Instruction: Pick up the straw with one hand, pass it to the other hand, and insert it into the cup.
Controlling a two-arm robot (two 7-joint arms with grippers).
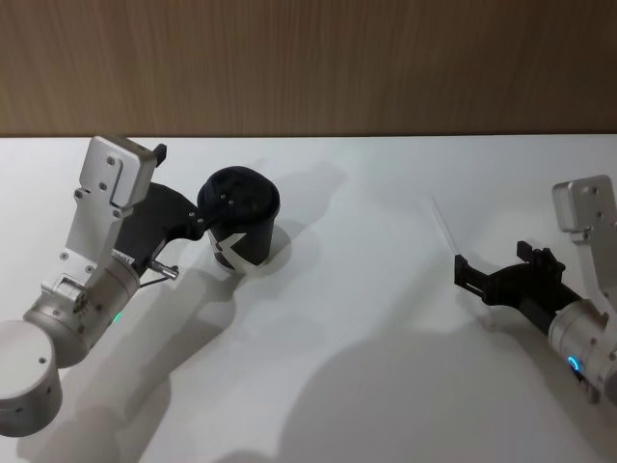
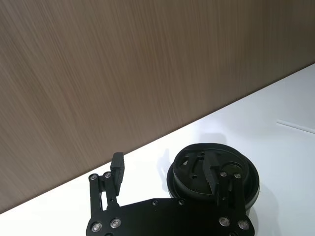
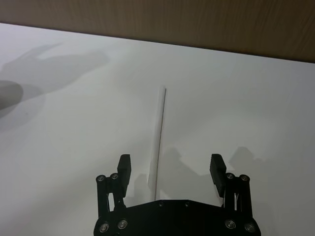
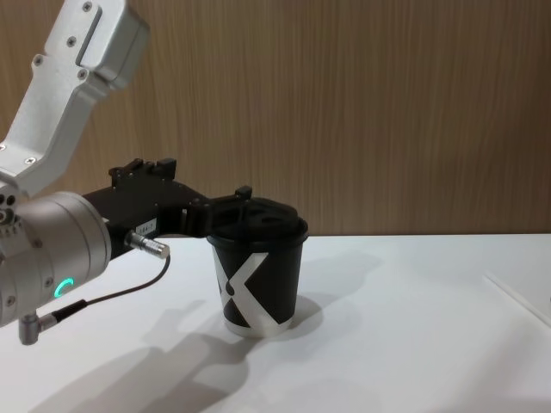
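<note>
While the straw lies flat on the table, no step of the task is complete.

1. Left side. The left gripper sits level with the top of the cup. Its fingers are spread wide. One finger is over the domed lid; the other finger is clear of the cup on the wall side. Nothing is clamped between them. The cup stands upright on the left half of the table, lid on.

2. Right side. The straw rests on the right half of the table, well apart from the cup. The right gripper hovers low at its near end. Its fingers are fully open and hold nothing. In the right wrist view, the near end of the straw lies between the two fingers, a little closer to one of them, and the far end points toward the wall.

3. Progress. Pickup is not yet made, though the right gripper appears lined up for it.

4. Remaining: close on the straw, lift it, transfer it to the left gripper, then insert it through the lid. The lid opening cannot be made out clearly.
</note>
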